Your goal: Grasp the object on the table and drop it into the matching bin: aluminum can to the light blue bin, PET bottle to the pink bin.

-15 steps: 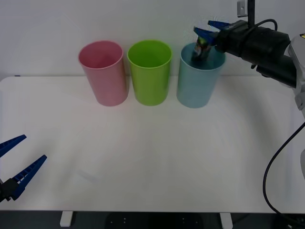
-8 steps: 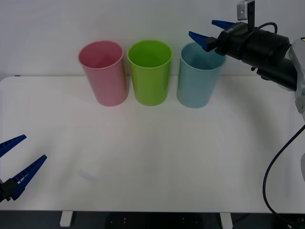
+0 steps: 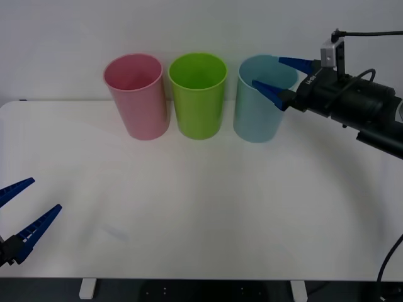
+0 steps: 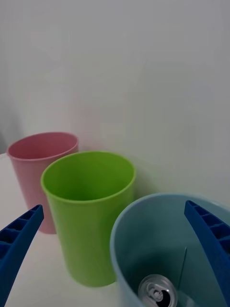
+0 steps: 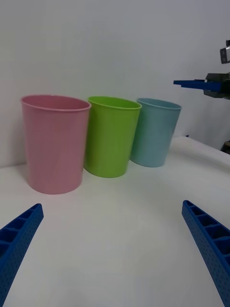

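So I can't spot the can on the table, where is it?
The aluminum can lies at the bottom of the light blue bin, rightmost of the three, beside the lime green bin; the open right hand hovers at its rim.

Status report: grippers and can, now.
Right gripper open beside light blue bin rim. Left gripper open, parked near table edge. Aluminum can inside light blue bin.

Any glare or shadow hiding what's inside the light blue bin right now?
Right wrist view: the light blue bin is shadowed low down inside, and the aluminum can shows plainly at its bottom, its silver top only mildly shiny. Front view: the bin's near wall hides its inside; soft shadows only.
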